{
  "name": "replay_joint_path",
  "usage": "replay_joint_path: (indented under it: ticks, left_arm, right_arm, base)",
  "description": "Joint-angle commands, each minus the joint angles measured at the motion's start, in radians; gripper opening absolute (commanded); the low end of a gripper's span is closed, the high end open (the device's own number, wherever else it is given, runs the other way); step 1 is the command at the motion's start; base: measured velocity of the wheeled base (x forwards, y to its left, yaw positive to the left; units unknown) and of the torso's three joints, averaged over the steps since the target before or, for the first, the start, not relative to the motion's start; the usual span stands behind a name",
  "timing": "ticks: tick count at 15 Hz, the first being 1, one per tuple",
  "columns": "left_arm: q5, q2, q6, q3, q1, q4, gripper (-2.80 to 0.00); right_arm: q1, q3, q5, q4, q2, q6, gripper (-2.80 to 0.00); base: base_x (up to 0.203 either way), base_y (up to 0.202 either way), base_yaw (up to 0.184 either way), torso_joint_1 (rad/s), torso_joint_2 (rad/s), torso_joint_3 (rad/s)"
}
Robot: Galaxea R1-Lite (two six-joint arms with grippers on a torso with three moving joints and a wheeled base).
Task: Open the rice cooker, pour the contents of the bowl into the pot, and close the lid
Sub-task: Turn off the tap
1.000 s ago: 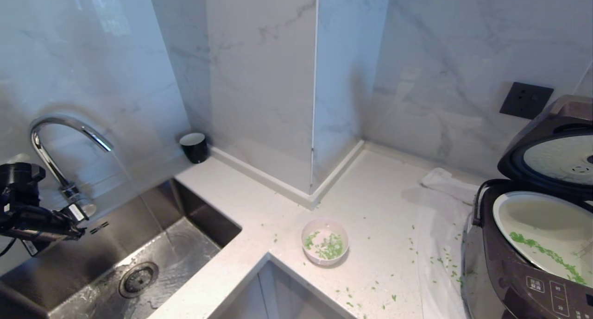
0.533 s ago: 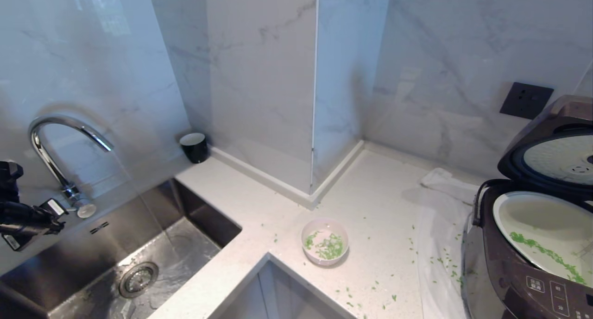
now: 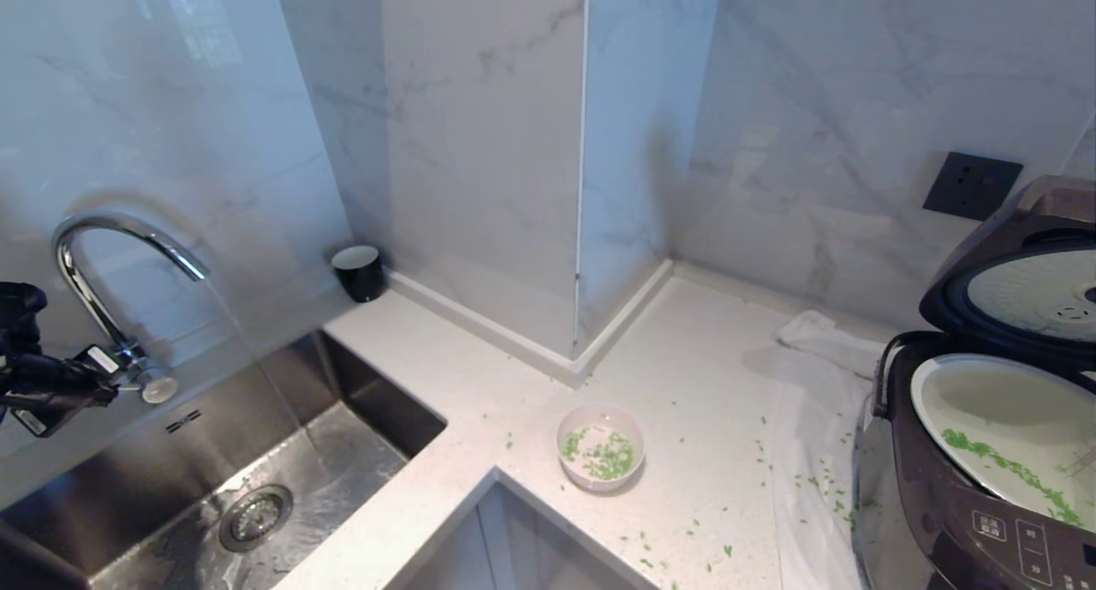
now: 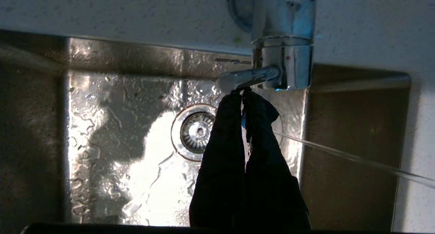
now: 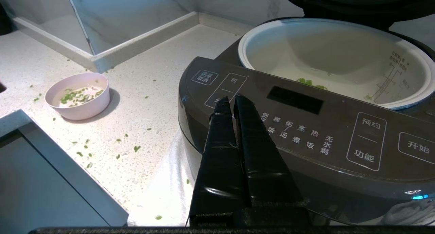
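Note:
The rice cooker (image 3: 925, 504) stands at the counter's right end with its lid (image 3: 1027, 290) raised. Its pale pot (image 3: 1002, 402) holds a streak of green bits. The pink bowl (image 3: 599, 479) sits mid-counter with the green contents (image 3: 610, 457) inside. My left gripper (image 3: 111, 383) is shut and holds nothing. In the left wrist view the left gripper (image 4: 242, 91) has its tips against the end of the faucet lever (image 4: 249, 78). My right gripper (image 5: 232, 100) is shut and empty. It hangs just in front of the cooker's control panel (image 5: 306, 125), outside the head view.
The faucet (image 3: 103, 230) runs a thin stream (image 4: 357, 157) into the steel sink (image 3: 360, 402). A black cup (image 3: 360, 273) stands by the wall. A white cloth (image 3: 813, 402) lies under the cooker. Loose green bits (image 3: 685, 530) are scattered on the counter.
My left gripper drew back to the left, then moved to the faucet lever. The bowl, cooker and right gripper have not moved.

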Motion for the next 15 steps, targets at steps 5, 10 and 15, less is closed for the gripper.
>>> replay_joint_path:
  ticks: [5, 10, 15]
  left_arm:
    - [0.006, 0.057, -0.012, -0.086, -0.001, -0.003, -2.8]
    - [0.011, 0.066, -0.034, -0.119, 0.003, -0.002, -2.8]
    - [0.005, 0.009, -0.046, -0.066, 0.002, 0.011, -2.8]
  right_arm:
    - [0.0, 0.0, 0.0, 0.0, 0.0, -0.001, -2.8]
    - [0.0, 0.0, 0.0, 0.0, 0.0, 0.0, -2.8]
    - [0.0, 0.0, 0.0, 0.0, 0.0, -0.001, -2.8]
  base:
    - [0.0, 0.0, 0.0, 0.0, 0.0, 0.0]
    - [0.0, 0.0, 0.0, 0.0, 0.0, 0.0]
    - [0.0, 0.0, 0.0, 0.0, 0.0, 0.0]
